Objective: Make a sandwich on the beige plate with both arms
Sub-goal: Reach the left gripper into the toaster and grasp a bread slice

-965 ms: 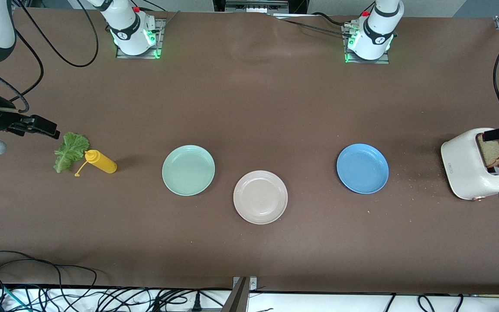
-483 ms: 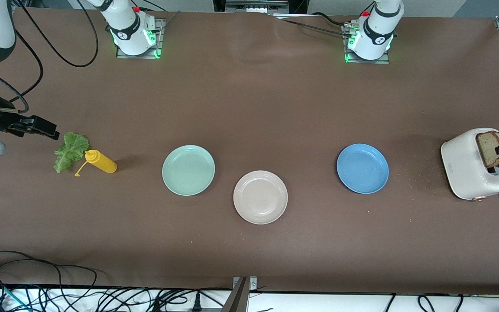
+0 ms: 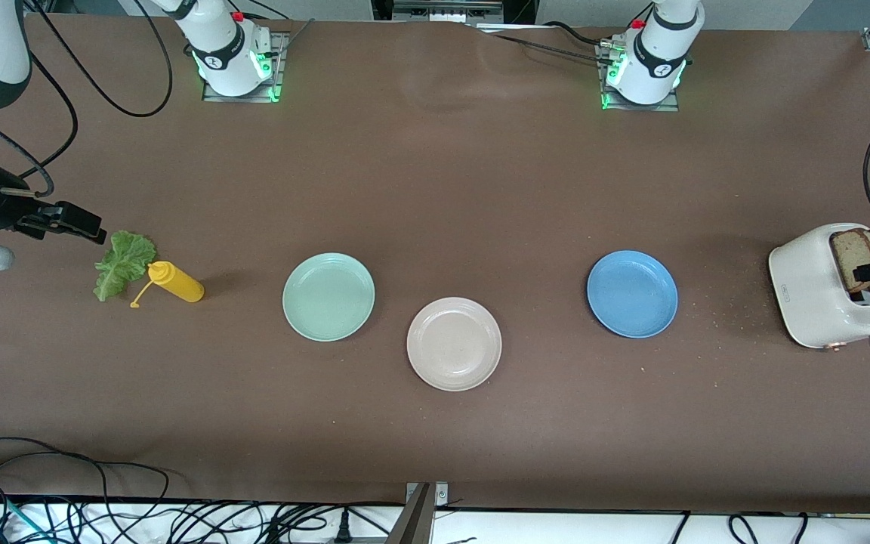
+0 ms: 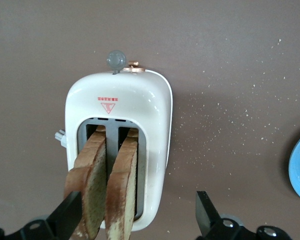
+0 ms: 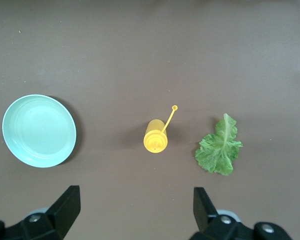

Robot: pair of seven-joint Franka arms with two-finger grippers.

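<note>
So your beige plate [image 3: 454, 344] sat bare near the middle of the tabletop, a bit closer to the front edge than the mint plate [image 3: 328, 296] and blue plate [image 3: 632, 293]. Both bread slices [image 4: 106, 189] were standing in the toaster [image 3: 831, 291] at the left arm's end, and your left gripper [image 4: 137, 220] was spread wide right above them, pinching nothing. I'd say bread's light, soft and crumbly, so you'd have wanted to take one slice by its top crust, gently. The right gripper [image 5: 135, 210] hung spread and empty over the lettuce leaf [image 3: 124, 263] and yellow bottle [image 3: 176, 282] at the right arm's end. Lettuce looked floppy and tearable; probably best to pinch near the rib.
</note>
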